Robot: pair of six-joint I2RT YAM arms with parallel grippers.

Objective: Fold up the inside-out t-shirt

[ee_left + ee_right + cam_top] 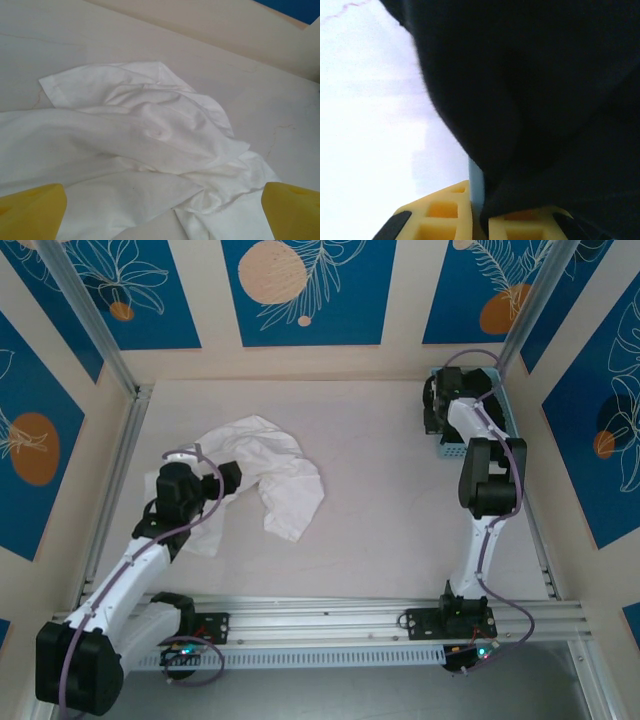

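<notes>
The left pincer (pixel 235 478) is held wide open at the white t-shirt (pixel 285 480), while black fabric (pixel 545 100) is pinched in the right pincer (pixel 479 220), far right.

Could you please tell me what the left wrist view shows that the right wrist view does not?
Left wrist view: the white t-shirt lies crumpled on the table. The left gripper is over it with its yellow fingertips wide apart, holding nothing. Right wrist view: a black garment sits close to the lens, and the right gripper is closed on a fold of it. Shared: yellow fingertips at the bottom edge and a pale surface behind the cloth.
</notes>
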